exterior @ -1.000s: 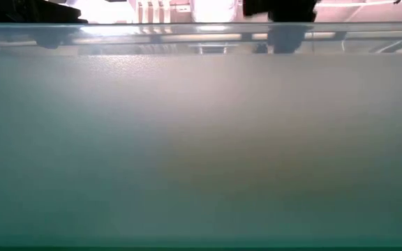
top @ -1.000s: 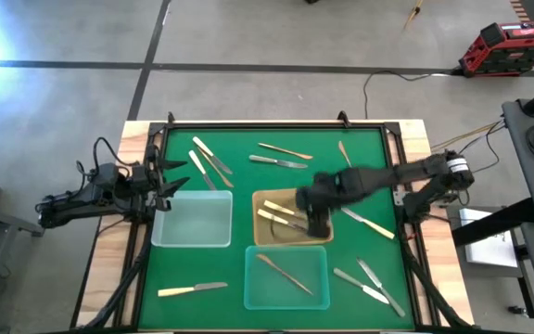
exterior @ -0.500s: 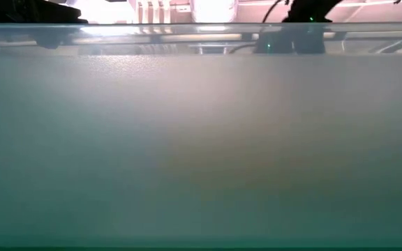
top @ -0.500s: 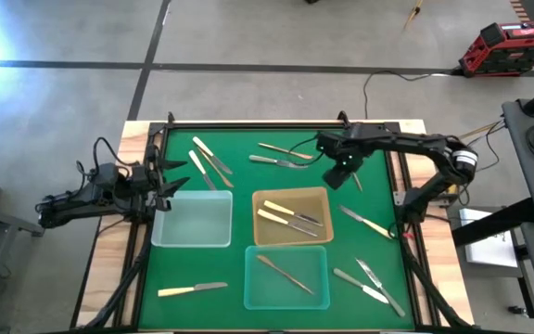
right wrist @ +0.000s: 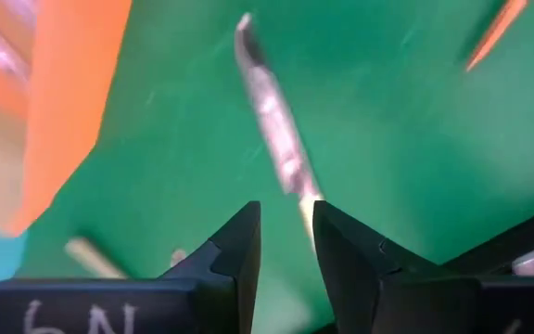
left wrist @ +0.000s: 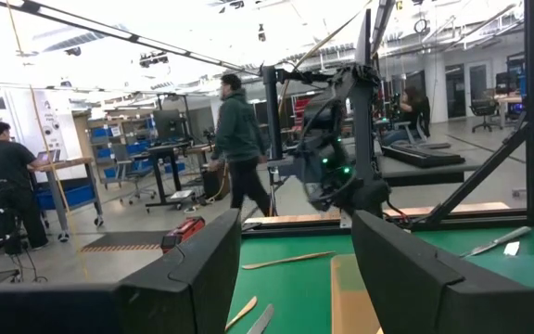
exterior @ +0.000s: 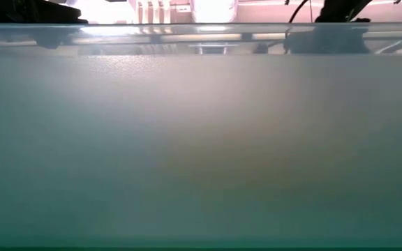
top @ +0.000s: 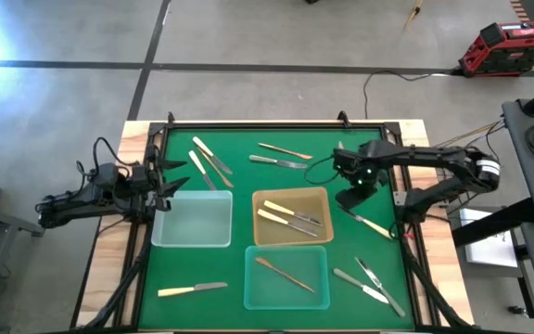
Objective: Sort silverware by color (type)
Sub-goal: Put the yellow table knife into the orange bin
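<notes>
Silverware lies scattered on the green mat [top: 239,190]. Two cream-handled pieces [top: 286,215] lie in the amber tray [top: 318,237], and a gold piece [top: 286,272] lies in the teal tray [top: 253,297]. My right gripper [top: 352,197] hovers, pointing down, just right of the amber tray and over the blade end of a cream-handled knife [top: 369,223]. In the right wrist view its fingers [right wrist: 286,237] stand narrowly open above that knife [right wrist: 272,121], which lies flat on the mat. My left gripper [left wrist: 295,269] waits open at the table's left edge [top: 160,181].
A clear tray [top: 193,220] sits left of the amber one. Loose pieces lie at the far left [top: 209,160], the far middle [top: 281,155], the near right [top: 369,283] and the near left [top: 193,289]. A tray wall [exterior: 201,139] fills the low view. People stand beyond the table [left wrist: 239,139].
My right gripper has left the amber tray. It swung toward the table's far edge and right, then came back down to the cream-handled knife right of that tray, rolling its wrist on the way. The pieces in the trays have stayed put.
</notes>
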Controlling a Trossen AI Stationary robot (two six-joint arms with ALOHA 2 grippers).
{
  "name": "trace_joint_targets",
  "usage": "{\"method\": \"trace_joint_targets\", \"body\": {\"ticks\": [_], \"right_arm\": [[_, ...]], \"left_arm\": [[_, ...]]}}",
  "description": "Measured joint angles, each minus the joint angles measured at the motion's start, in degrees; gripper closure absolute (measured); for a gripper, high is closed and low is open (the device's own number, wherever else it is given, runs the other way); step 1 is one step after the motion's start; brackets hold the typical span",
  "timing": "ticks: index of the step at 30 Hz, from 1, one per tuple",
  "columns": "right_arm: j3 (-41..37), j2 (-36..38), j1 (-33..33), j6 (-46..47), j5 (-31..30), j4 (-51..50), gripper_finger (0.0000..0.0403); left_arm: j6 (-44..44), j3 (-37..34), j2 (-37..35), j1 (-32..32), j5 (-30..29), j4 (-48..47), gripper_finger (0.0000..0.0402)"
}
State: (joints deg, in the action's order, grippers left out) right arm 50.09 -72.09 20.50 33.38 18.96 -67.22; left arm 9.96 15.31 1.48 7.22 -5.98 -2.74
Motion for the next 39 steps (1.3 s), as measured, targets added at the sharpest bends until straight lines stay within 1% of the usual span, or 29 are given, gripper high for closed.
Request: {"method": "trace_joint_targets", "body": {"ticks": [2,4,9,14,18,23,28,35,39], "right_arm": [[-1.5,1.7,-1.4,1.1,2.4,0.0,0.0304],[-3.1,3.0,-2.8,2.0,3.0,0.0,0.0293],[-6.0,3.7,-4.9,2.8,4.8,0.0,0.0248],[-7.4,2.3,-6.3,2.6,4.8,0.4,0.0205],[-10.1,-0.9,-7.4,2.6,3.9,0.3,0.0190],[-12.5,-4.6,-7.5,1.6,3.1,2.1,0.0190],[-13.5,-7.3,-7.5,0.0,2.9,5.6,0.0204],[-14.5,-11.5,-7.5,-0.6,1.9,9.4,0.0234],[-14.5,-13.9,-7.5,-0.2,1.9,9.7,0.0260]], "left_arm": [[0.0,0.0,0.0,0.0,0.0,0.0,0.0209],[0.0,0.0,0.0,0.0,0.0,0.0,0.0209],[0.0,0.0,0.0,0.0,0.0,0.0,0.0209],[0.0,0.0,0.0,0.0,0.0,0.0,0.0209],[0.0,0.0,0.0,0.0,0.0,0.0,0.0209],[0.0,0.0,0.0,0.0,0.0,0.0,0.0209],[0.0,0.0,0.0,0.0,0.0,0.0,0.0209],[0.0,0.0,0.0,0.0,0.0,0.0,0.0209],[0.0,0.0,0.0,0.0,0.0,0.0,0.0209]]}}
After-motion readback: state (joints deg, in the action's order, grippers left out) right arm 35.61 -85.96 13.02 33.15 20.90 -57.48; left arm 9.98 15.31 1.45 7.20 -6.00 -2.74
